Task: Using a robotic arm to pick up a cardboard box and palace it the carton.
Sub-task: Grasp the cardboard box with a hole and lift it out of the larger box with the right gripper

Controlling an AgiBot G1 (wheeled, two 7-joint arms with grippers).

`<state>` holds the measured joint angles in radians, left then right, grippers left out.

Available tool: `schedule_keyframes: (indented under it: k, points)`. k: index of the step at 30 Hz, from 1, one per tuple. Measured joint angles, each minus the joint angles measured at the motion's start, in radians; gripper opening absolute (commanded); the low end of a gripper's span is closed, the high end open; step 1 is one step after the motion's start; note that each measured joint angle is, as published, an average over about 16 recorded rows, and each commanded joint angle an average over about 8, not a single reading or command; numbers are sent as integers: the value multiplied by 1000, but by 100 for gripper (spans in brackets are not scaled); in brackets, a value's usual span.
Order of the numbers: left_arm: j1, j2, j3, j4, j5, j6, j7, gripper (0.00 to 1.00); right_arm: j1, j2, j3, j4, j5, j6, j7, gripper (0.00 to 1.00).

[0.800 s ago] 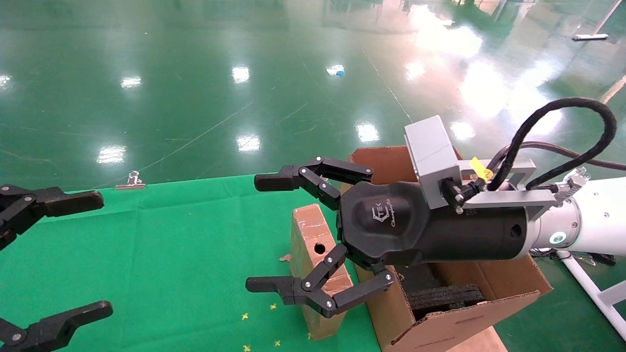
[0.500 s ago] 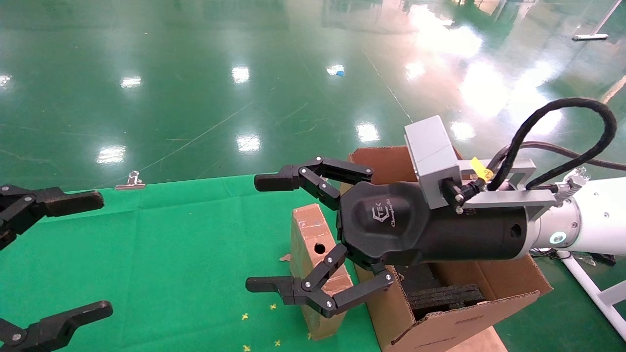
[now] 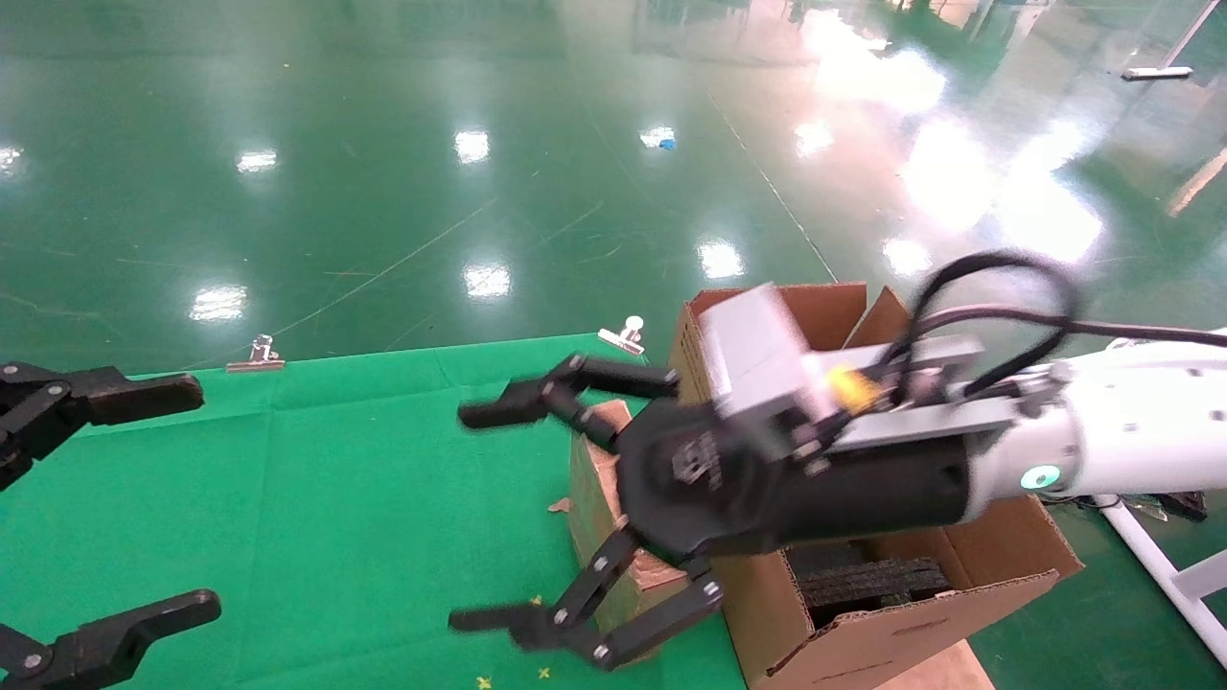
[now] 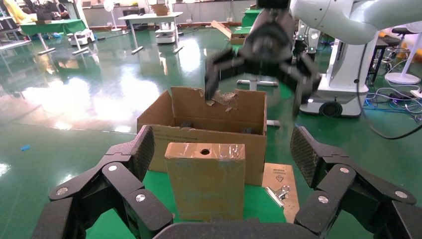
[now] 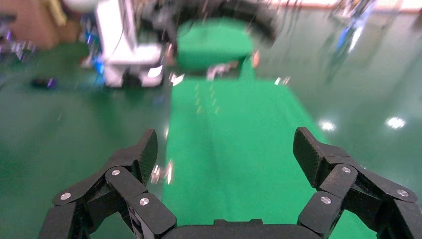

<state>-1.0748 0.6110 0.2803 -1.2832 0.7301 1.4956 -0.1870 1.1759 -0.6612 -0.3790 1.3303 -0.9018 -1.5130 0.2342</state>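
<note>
The small brown cardboard box (image 3: 596,460) stands upright on the green cloth, right beside the large carton (image 3: 767,309). My right robotic arm (image 3: 1131,436) reaches in from the right above the carton. Its gripper (image 3: 474,517) is open, with its body over the box and its fingers past the box on either side, touching nothing. In the right wrist view the right gripper (image 5: 226,149) is open and empty over green cloth. My left gripper (image 3: 163,503) is open at the left edge. In the left wrist view it (image 4: 222,149) faces the box (image 4: 205,181) and the carton (image 4: 214,134) from a distance.
Black foam blocks (image 3: 863,580) lie inside the carton. Metal binder clips (image 3: 254,353) (image 3: 623,335) hold the cloth's far edge. Another clip (image 4: 277,191) lies on a cardboard flap beside the carton. Small yellow specks dot the cloth near the box. Green floor lies beyond.
My right arm has swung down and to the left, and its open gripper now sits lower and further left over the small box. The box and left gripper have not moved.
</note>
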Motion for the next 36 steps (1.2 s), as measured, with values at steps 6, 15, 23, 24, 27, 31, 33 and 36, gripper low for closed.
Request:
schedule_keyframes:
  k: [6, 15, 23, 24, 27, 31, 33, 36]
  points:
    - [0, 0, 1, 0, 0, 0, 0, 100, 156, -73, -141, 20, -215, -29, 63, 100]
    - [0, 0, 1, 0, -1, 0, 1, 100, 513, -202, -456, 24, -497, -69, 182, 100]
    - [-1, -1, 2, 0, -1, -1, 1, 100, 818, -266, -759, 24, -568, -73, 266, 100]
    - [-1, -1, 2, 0, -1, -1, 1, 100, 846, -271, -793, 25, -570, -71, 273, 100]
    - [-1, -1, 2, 0, -1, -1, 1, 100, 912, -283, -886, 26, -569, -65, 290, 100]
    - [-1, -1, 2, 0, -2, -1, 1, 100, 962, -295, -983, 28, -562, -55, 310, 100]
    - [-1, -1, 3, 0, -2, -1, 1, 100, 975, -301, -1021, 28, -560, -49, 318, 100]
    - [-1, -1, 3, 0, -2, -1, 1, 100, 986, -309, -1065, 29, -556, -40, 329, 100]
